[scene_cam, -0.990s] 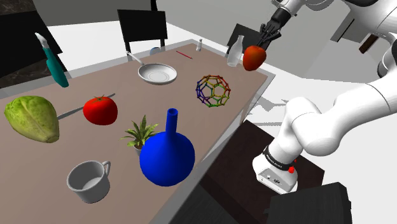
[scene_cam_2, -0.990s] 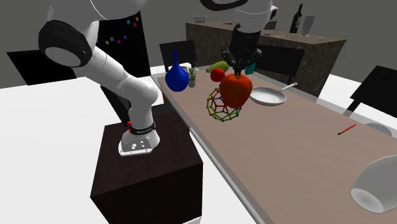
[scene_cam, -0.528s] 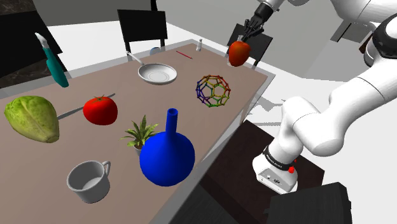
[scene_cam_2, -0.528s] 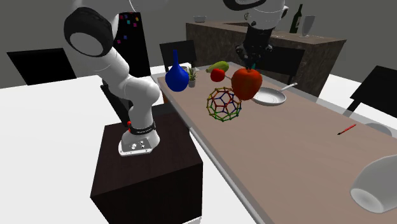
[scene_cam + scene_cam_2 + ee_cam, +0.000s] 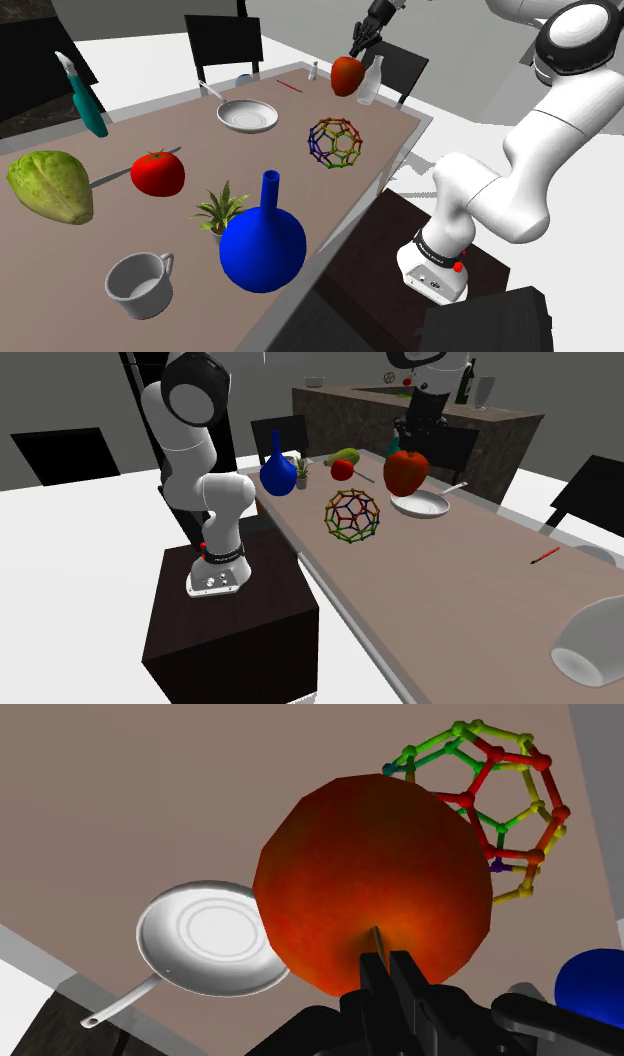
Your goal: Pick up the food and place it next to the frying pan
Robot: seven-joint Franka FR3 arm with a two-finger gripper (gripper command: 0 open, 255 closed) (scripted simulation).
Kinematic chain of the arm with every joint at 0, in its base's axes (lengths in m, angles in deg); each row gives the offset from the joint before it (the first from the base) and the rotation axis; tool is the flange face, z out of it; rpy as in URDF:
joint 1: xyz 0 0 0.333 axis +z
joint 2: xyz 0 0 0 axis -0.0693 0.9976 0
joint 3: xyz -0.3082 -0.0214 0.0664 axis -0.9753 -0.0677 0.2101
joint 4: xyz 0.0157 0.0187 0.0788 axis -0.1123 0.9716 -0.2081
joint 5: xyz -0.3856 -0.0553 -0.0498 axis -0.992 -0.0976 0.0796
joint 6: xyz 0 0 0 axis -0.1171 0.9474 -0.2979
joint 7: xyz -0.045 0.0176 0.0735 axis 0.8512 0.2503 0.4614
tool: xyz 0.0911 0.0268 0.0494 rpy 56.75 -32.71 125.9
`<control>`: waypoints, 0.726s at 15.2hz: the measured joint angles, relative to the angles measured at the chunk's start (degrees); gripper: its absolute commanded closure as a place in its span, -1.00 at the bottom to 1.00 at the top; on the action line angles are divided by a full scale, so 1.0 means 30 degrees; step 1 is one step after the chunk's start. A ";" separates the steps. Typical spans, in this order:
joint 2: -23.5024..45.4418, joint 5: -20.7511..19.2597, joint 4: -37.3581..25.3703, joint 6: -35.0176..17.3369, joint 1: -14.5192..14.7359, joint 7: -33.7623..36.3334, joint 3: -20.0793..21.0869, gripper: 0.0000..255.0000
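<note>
The tool (image 5: 388,966) is closed on the thin stem of the red fruit (image 5: 372,894), suspended above the bench (image 5: 120,794) near the frying pan (image 5: 205,939). Risk: the stem grip (minimal contact) may slip, dropping the fruit into the pan.

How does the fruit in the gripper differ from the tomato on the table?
The held fruit hangs in the air, clasped by its thin stem in the gripper; the tomato rests on the table. The held fruit is orange-red; the tomato is deeper red with a green leafy top. The held fruit hangs near the frying pan; the tomato lies by the green vegetable. Both are round and reddish.
</note>
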 measured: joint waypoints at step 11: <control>-0.3604 -0.3554 -0.6839 0.0414 1.3611 0.4027 -0.7734 1.00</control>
